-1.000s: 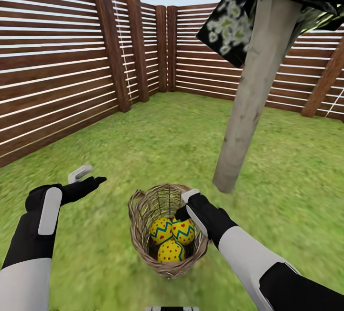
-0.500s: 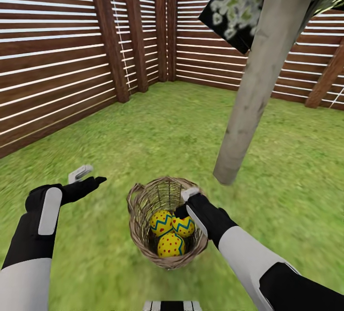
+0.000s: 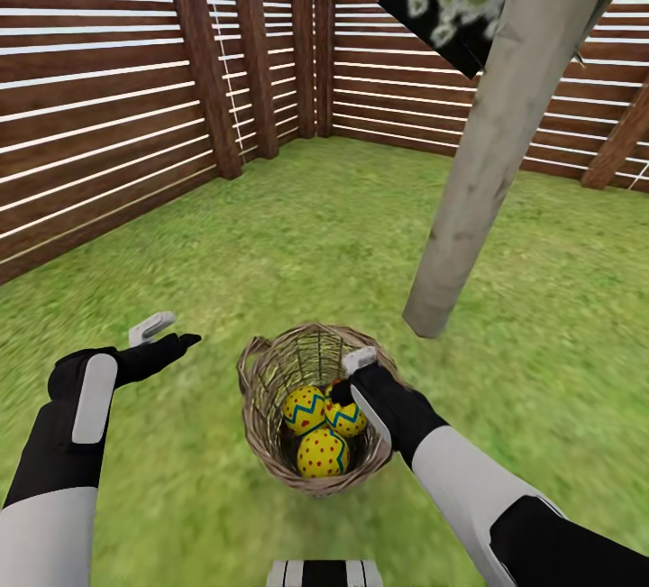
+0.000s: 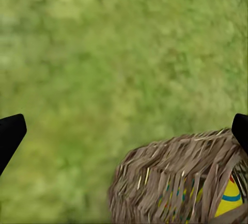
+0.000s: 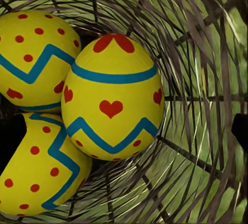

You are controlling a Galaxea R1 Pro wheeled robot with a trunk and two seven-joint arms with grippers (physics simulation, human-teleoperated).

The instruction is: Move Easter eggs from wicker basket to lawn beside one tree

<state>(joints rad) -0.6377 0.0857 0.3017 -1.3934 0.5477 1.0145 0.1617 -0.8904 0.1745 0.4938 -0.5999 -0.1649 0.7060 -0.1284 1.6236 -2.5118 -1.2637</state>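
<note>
The right hand (image 3: 347, 381) sits at the rim of the wicker basket (image 3: 270, 389) on the lawn (image 3: 315, 235), fingers spread wide above the Easter eggs (image 5: 111, 97). The nearest egg stands upright. The left hand (image 3: 160, 337) hovers open beside the basket

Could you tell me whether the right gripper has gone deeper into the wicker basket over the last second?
Cannot tell: the right gripper sits at the wicker basket's rim beside the Easter eggs as before; the camera moved.
</note>
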